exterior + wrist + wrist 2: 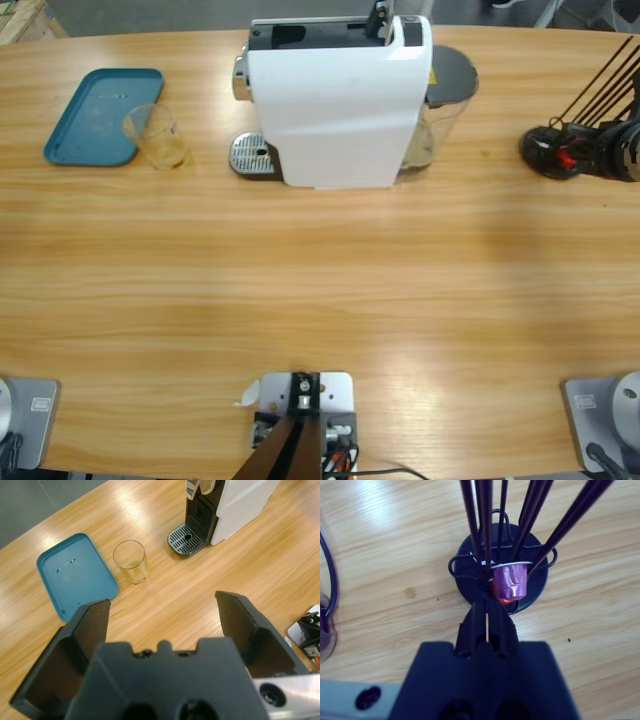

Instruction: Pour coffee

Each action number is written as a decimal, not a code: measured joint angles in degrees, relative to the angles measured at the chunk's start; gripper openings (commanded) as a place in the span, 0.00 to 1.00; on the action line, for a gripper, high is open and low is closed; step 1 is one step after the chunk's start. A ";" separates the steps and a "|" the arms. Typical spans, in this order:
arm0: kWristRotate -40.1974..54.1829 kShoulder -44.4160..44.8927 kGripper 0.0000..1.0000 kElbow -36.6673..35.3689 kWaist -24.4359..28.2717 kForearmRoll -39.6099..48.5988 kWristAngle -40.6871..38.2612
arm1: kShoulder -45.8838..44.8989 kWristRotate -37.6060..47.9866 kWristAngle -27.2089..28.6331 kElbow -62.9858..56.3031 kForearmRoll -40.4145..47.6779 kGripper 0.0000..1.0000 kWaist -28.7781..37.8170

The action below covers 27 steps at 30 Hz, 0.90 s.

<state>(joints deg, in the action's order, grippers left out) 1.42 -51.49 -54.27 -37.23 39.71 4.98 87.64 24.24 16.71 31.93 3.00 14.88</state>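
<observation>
No coffee shows in any view. A clear tumbler [157, 135] [131, 561] stands empty beside a teal tray [95, 115] [75, 575], left of the white coffee machine [340, 100] [235, 505], whose drip grate [252, 155] [185, 537] is bare. My left gripper [162, 600] hangs open above the table, well short of the tumbler, and holds nothing; it is outside the high view. My right gripper [486, 607] [590, 155] is shut, its tips against the black capsule stand [548, 150] [470, 587] just beside a purple capsule [510, 580].
Thin black rods [600, 85] [480, 525] rise from the capsule stand around my right gripper. The machine's clear water tank [445, 90] sits on its right side. Bare wooden table [320, 300] spreads in front of the machine.
</observation>
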 measured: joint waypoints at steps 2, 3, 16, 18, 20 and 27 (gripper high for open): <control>0.00 0.00 0.90 0.00 0.00 0.00 0.00 | 0.00 0.00 0.00 -0.01 0.06 0.96 0.00; 0.00 0.00 0.90 0.01 0.00 0.00 0.00 | 0.00 0.00 0.02 -0.01 0.06 0.99 0.00; -0.02 0.00 0.90 0.01 0.00 0.00 0.00 | 0.16 0.00 0.20 -0.01 0.04 1.00 -0.63; -0.02 0.00 0.90 0.02 0.00 0.00 -0.01 | 0.16 0.00 0.20 -0.01 -0.03 1.00 -1.15; -0.02 0.00 0.90 0.06 0.00 -0.02 -0.01 | 0.12 0.00 0.20 -0.01 -0.41 1.00 -1.33; -0.02 0.00 0.90 0.40 0.00 -0.29 -0.01 | -1.28 0.00 0.16 0.01 -1.79 0.94 -1.35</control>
<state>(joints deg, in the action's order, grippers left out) 1.40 -51.49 -53.87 -37.23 39.42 4.97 86.36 24.24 16.87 31.94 1.21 13.53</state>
